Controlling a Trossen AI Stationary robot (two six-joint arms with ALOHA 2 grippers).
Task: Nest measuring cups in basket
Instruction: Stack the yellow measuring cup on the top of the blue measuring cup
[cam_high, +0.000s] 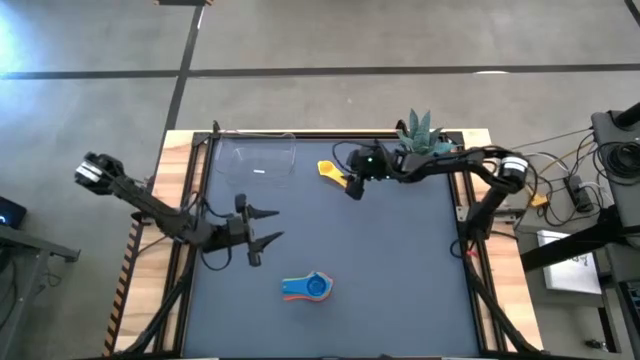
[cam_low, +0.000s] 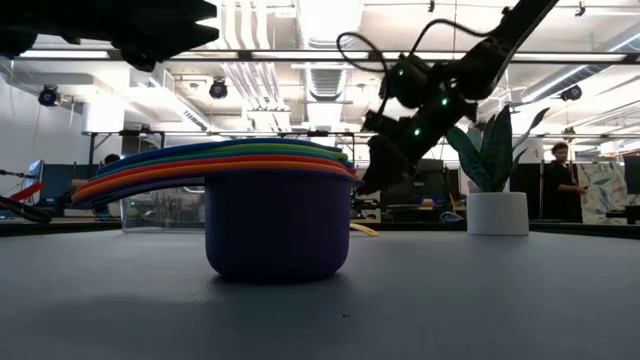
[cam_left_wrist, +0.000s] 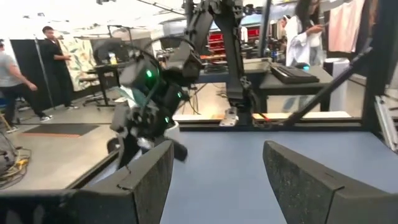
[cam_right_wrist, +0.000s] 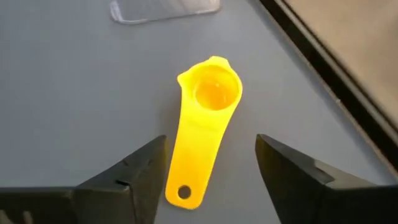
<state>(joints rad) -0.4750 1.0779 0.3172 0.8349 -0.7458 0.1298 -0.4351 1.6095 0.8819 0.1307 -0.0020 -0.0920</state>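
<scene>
While spread: right end effector (cam_right_wrist: 211, 168) over yellow cup (cam_right_wrist: 205, 127)

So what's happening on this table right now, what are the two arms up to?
The right gripper hangs open just above the yellow measuring cup, which lies flat on the mat near the clear basket, not yet gripped. The left gripper waits open over the mat's left side, holding nothing. A nested stack of measuring cups sits at the front of the table, outside the basket. The potted plant stands at the back edge.
</scene>
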